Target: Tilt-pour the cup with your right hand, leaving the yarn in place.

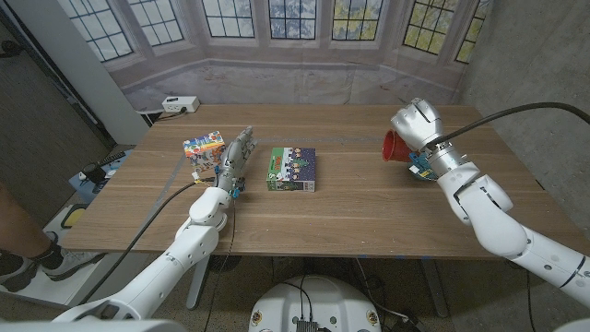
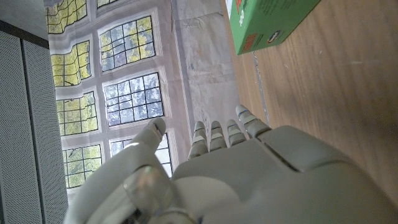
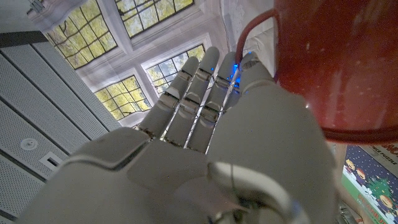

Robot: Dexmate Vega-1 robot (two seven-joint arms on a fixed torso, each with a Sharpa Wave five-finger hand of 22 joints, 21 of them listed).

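Your right hand holds the red cup lifted above the worktop near its far right corner, the cup tipped on its side with the mouth turned toward the worktop's middle. In the right wrist view the fingers stand straight, clear of the cup wall, with the cup to their upper right; the thumb's grip is hidden, so you cannot tell how firmly it is clamped.

Judge the cup as light, rigid plastic with a smooth, likely slippery wall. A hold around the mid-wall, thumb opposite the fingers, looks safest, as a thin rim may flex if squeezed. Nothing can be seen inside the cup from these angles.

The yarn cannot be made out with certainty; a small blue-and-yellow piece at your right wrist is part of your own arm.

Your left hand waits near the left side, fingers extended together and holding nothing, just beside a colourful cube. A green box lies at the middle.
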